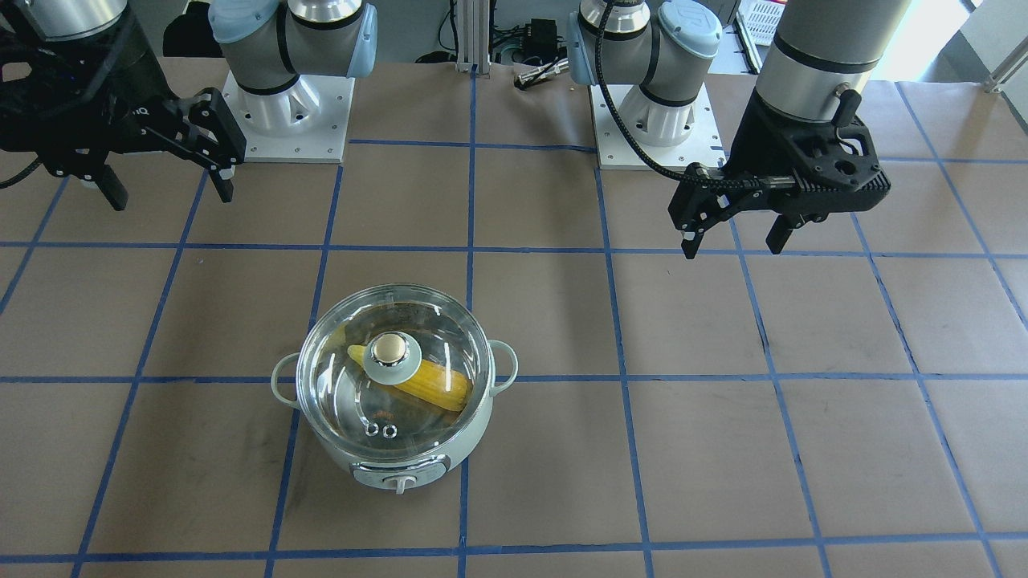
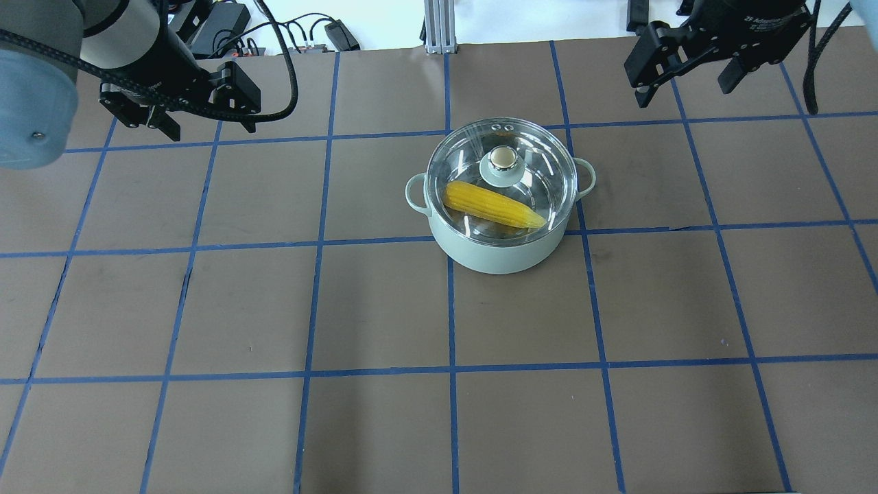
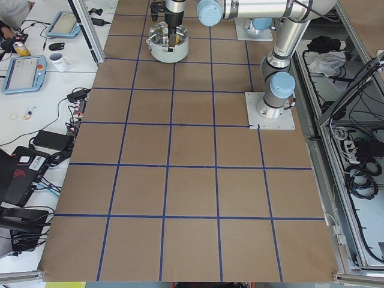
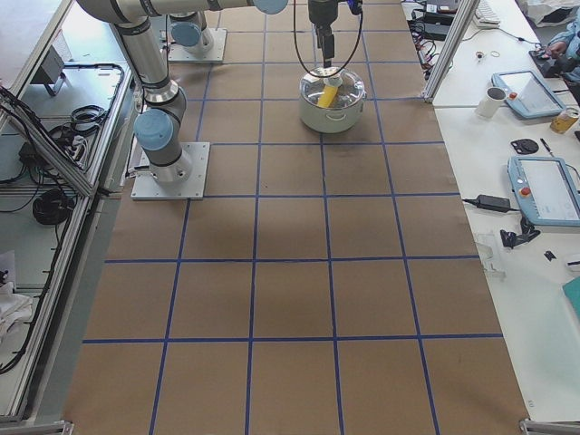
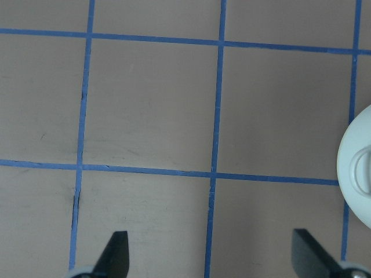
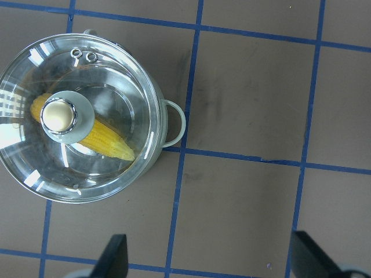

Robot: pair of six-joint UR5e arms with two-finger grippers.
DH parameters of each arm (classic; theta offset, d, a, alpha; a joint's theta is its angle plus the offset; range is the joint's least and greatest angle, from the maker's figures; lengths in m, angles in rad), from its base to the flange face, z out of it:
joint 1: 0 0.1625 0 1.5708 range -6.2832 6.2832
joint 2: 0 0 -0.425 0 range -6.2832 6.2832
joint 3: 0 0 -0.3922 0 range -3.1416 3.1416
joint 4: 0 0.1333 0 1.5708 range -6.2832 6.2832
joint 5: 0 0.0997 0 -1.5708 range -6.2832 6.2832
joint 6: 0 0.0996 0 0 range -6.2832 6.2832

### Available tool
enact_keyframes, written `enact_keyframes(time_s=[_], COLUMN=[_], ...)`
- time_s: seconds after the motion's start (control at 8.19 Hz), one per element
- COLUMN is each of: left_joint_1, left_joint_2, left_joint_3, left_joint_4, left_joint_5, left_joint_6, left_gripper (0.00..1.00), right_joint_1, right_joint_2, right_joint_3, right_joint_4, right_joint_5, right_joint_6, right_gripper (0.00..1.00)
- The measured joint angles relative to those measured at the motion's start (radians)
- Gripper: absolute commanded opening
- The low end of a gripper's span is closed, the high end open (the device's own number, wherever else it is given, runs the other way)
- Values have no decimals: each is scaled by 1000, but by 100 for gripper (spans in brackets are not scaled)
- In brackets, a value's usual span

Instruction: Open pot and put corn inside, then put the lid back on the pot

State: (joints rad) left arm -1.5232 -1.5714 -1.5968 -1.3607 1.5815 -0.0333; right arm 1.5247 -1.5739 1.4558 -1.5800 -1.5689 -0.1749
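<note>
The pale mint-green pot [image 1: 401,457] stands on the brown table, with its control knob towards the front-facing camera. The clear glass lid [image 1: 450,337] sits closed on it. The yellow corn [image 1: 438,387] lies inside, under the lid. The pot [image 2: 494,254], lid [image 2: 542,154] and corn [image 2: 494,204] also show in the overhead view and the right wrist view [image 6: 104,139]. My left gripper [image 2: 209,127] is open and empty, far to the pot's left. My right gripper [image 2: 686,92] is open and empty, above and behind the pot's right side. Only the pot's edge [image 5: 355,168] shows in the left wrist view.
Blue tape lines divide the brown table into squares. The two arm bases [image 1: 289,120] [image 1: 654,128] stand at the table's robot side. A side bench with tablets and a mug [image 4: 494,101] runs past the table's far edge.
</note>
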Motion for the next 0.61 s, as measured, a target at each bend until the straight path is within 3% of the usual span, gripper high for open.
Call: enact_keyframes(time_s=[0.61], left_joint_1=[1], left_joint_2=[-7], left_joint_3=[2], left_joint_4=[-9], left_joint_5=[0], left_joint_6=[18], left_gripper=[100], right_joint_1=[0], right_joint_2=[0], right_joint_3=[1], right_joint_4=[0], right_joint_5=[-3], right_joint_6=[0], right_gripper=[100])
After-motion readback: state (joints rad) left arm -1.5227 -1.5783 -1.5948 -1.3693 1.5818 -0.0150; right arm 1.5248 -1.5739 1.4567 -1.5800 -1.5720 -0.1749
